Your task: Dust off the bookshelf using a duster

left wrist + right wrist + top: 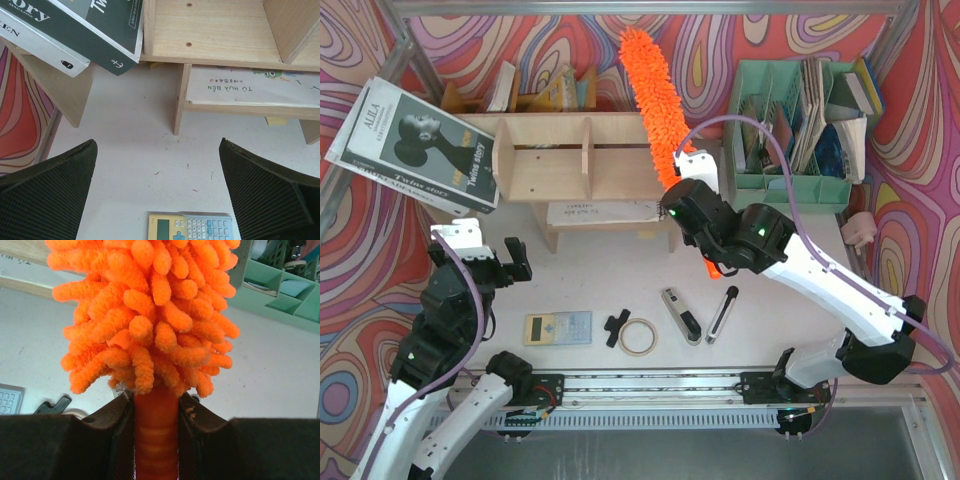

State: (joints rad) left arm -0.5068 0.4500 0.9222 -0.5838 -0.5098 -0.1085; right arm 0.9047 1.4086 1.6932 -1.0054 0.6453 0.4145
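Note:
The light plywood bookshelf [570,150] stands at the back centre-left; its lower edge and leg also show in the left wrist view [210,30]. The fluffy orange duster [655,95] is held up above the shelf's right end. My right gripper [680,190] is shut on the duster's smooth orange handle [156,430], just below the fluffy head [150,315]; the fingers [197,415] press on both sides. My left gripper [505,262] is open and empty in front of the shelf's left leg, above the table [157,145].
A dark magazine [415,145] rests on the shelf's left end. A mint green file organizer [795,120] stands at the back right. A calculator [557,327], a tape roll [638,337], a black clip [616,327], a cutter [682,315] and a marker [722,314] lie near the front.

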